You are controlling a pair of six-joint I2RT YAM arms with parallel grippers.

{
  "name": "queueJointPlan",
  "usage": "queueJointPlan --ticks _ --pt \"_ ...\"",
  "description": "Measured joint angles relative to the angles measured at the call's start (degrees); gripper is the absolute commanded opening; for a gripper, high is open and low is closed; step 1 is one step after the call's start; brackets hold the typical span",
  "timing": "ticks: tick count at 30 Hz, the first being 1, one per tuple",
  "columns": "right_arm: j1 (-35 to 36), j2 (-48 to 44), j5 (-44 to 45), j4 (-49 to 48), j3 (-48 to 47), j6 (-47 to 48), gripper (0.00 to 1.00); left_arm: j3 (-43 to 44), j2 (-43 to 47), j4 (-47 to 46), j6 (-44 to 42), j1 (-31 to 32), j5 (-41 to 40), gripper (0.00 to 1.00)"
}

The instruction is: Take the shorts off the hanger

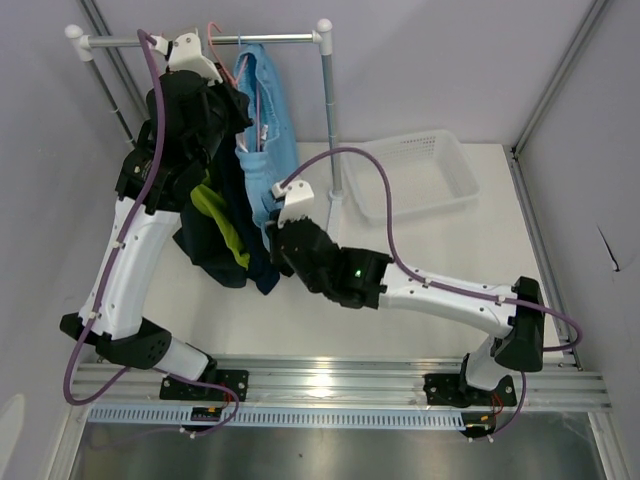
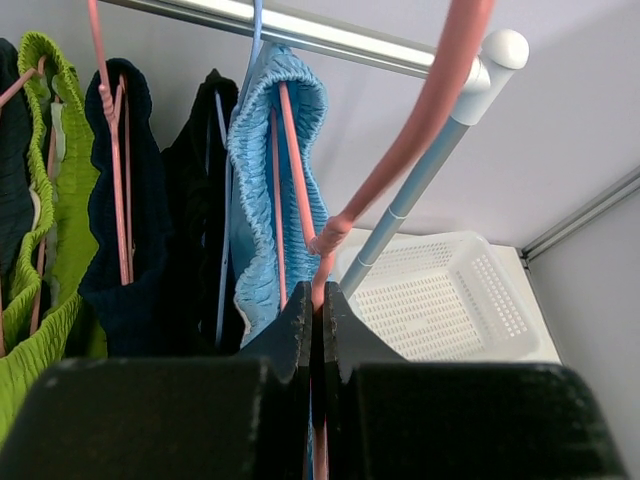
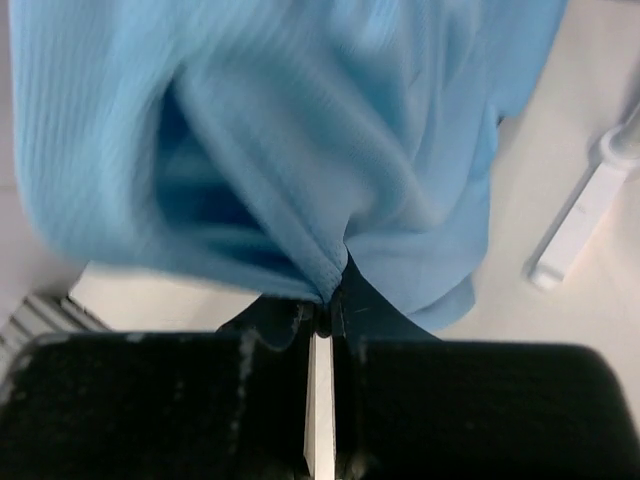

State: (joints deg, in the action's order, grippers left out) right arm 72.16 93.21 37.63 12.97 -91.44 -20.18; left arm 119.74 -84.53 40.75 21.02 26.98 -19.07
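Rack (image 1: 120,42): lt-blue shorts (image 3: 300,130) in R hand (image 3: 322,305)

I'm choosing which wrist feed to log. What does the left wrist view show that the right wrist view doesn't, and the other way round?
Left wrist only: the left gripper shut on a pink hanger, the rail, the lime green shorts, navy shorts and black shorts hanging there, and the white basket. Right wrist only: the right gripper pinching a fold of the light blue shorts, and the rack's white foot. Both: the light blue shorts.

light blue shorts (image 2: 262,200), lime green shorts (image 2: 62,200), pink hanger (image 2: 420,130), white basket (image 2: 450,300).
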Motion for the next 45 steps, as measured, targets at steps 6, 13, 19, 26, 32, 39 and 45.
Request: queueJointPlan --ticks 6,13,19,26,32,39,45 --pt "9.3 -1.7 5.8 -1.8 11.0 -2.9 0.0 1.9 -1.4 2.4 -1.3 0.0 -0.6 0.0" --pt "19.6 -6.5 13.8 4.6 22.9 -11.1 0.0 8.2 -4.5 7.1 -2.0 -1.0 -0.2 0.0" --pt "16.6 -9.4 16.0 6.3 24.3 -12.6 0.0 8.2 -4.3 7.4 -1.5 -1.3 0.7 0.0" --pt "0.2 -9.7 9.2 2.9 18.8 -4.0 0.0 -6.8 5.7 3.9 2.8 -1.1 7.9 0.0" --pt "-17.7 -7.8 2.8 2.7 0.2 4.1 0.0 -24.2 20.8 3.9 7.9 2.6 16.1 0.0" --pt "-30.1 -6.6 -2.6 3.6 -14.8 8.5 0.0 -30.5 34.4 3.8 10.3 4.2 20.9 0.0" --pt "-39.0 6.1 -7.3 8.5 -41.2 11.1 0.0 -32.4 39.9 3.0 10.0 4.2 21.5 0.0"
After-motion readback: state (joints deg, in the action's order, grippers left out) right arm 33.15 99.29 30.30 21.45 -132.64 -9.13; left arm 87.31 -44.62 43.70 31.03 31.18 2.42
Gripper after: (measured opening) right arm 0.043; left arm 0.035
